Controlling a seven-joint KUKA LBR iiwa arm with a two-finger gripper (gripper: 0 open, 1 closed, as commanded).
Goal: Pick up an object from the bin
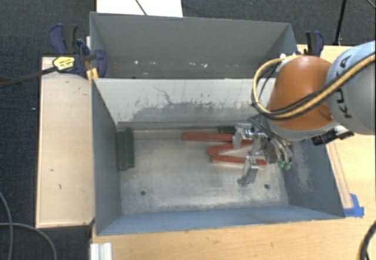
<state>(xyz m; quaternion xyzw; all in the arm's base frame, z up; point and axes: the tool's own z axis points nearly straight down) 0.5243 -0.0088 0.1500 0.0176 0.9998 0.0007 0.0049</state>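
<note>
One dark green block lies by the bin's left wall. Right of centre you see reddish-brown bars, with the pincer spread wide over the nearest ones. The arm reads "KU".

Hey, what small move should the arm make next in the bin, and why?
Probably ease down a little and close. The gripper looks open, its fingers either side of the nearest reddish-brown stick. Another stick lies close behind, so a sideways shift seems risky.
</note>
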